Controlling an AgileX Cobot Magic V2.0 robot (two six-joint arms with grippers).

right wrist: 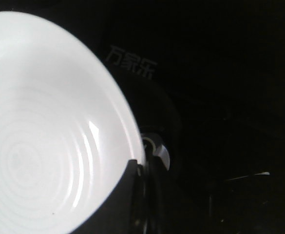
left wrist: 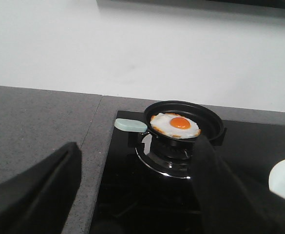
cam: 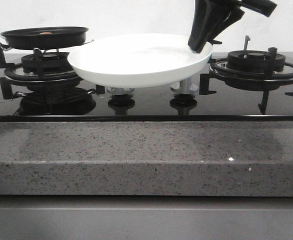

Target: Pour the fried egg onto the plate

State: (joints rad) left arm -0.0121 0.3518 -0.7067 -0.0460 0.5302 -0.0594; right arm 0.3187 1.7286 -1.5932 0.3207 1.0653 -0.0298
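Glossy hob (cam: 146,102), burner grates (cam: 256,67) around plate (cam: 136,65)

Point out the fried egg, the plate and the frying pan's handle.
fried egg (left wrist: 175,126): left wrist view, on the white beside the yolk.
plate (cam: 136,62): front view, on the bare inner surface.
frying pan's handle (left wrist: 130,125): left wrist view, on the pale green grip.

The plate (cam: 136,67) looked glossy and smooth like glazed ceramic, the cooktop (cam: 146,102) was shiny black glass, and the counter (cam: 136,150) was speckled grey stone.
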